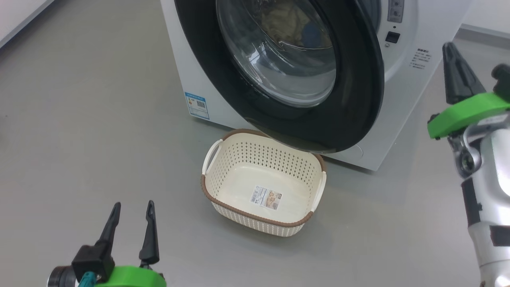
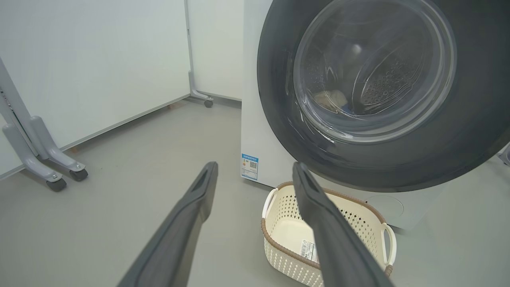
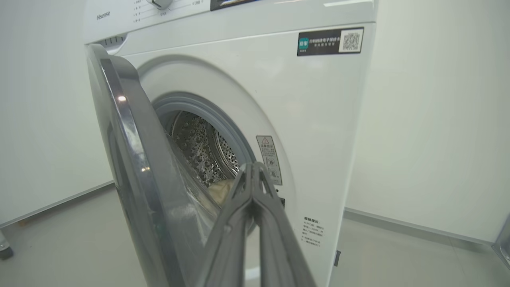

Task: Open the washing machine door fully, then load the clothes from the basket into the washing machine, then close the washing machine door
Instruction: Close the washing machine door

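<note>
The washing machine (image 1: 187,71) stands at the top of the head view. Its door (image 1: 358,99) hangs ajar, hinged on the left, and the black rim overhangs the basket's far edge. In the right wrist view the door (image 3: 131,159) is edge-on, with a gap to the drum. Pale clothes (image 1: 287,20) lie in the drum behind the glass; a cream piece (image 3: 221,190) shows through the gap. The cream basket (image 1: 243,187) sits on the floor with nothing in it but its label. My left gripper (image 1: 133,204) is open, low at the left. My right gripper (image 1: 451,48) is shut on nothing, right of the door's free edge.
Grey floor spreads all around the basket and the washer. In the left wrist view a white partition on a wheeled grey foot (image 2: 51,175) stands at the left, and a second caster (image 2: 207,103) is by the washer's far corner. A white wall runs right of the machine (image 3: 438,119).
</note>
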You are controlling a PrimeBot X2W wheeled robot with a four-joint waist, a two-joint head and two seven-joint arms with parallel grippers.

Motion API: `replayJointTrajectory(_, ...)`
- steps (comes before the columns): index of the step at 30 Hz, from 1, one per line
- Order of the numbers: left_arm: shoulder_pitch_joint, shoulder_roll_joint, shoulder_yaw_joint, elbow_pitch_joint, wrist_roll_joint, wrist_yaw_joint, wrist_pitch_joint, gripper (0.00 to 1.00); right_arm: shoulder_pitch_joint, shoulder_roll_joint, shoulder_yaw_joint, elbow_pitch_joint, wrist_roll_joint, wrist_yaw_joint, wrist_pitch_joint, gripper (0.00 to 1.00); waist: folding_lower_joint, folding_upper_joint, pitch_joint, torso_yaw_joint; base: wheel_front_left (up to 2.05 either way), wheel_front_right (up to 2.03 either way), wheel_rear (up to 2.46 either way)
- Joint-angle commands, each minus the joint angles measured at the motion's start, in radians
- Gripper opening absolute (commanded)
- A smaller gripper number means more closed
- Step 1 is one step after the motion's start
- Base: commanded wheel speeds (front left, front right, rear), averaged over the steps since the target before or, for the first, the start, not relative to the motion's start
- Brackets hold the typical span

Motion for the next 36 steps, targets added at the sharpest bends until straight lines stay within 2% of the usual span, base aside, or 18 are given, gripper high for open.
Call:
replayJointTrajectory(1,-0.053,0.012,0.044,-0.030,-0.007,0.005,-0.010,1.00,-0.061,0.002,0.045,-0.070,-0.013,-0.002,-0.010,0.00,-0.0001,0.0000,-0.001,-0.003,0.00,0.00,0.00)
replayJointTrajectory(9,-0.059,0.012,0.042,-0.026,-0.006,0.001,-0.012,1.00,-0.055,0.030,0.229,-0.269,0.012,-0.002,0.047,0.00,-0.0001,0.0000,-0.006,-0.003,0.00,0.00,0.00)
replayJointTrajectory(14,-0.064,0.009,0.038,-0.021,-0.007,-0.004,-0.012,1.00,-0.058,0.027,0.316,-0.313,0.048,-0.002,0.116,0.00,-0.0001,0.0000,-0.005,0.004,0.00,0.00,0.00)
replayJointTrajectory(24,-0.086,-0.011,0.015,0.000,-0.006,-0.021,-0.014,1.00,-0.165,-0.009,0.420,-0.165,0.104,-0.002,0.201,0.00,-0.0001,0.0000,0.001,0.039,0.00,0.00,0.00)
replayJointTrajectory(36,-0.107,-0.036,0.012,0.013,0.005,-0.033,-0.015,1.00,-0.259,-0.035,0.441,0.033,0.164,-0.002,0.205,0.00,-0.0001,0.0000,0.030,0.053,0.00,0.00,0.00)
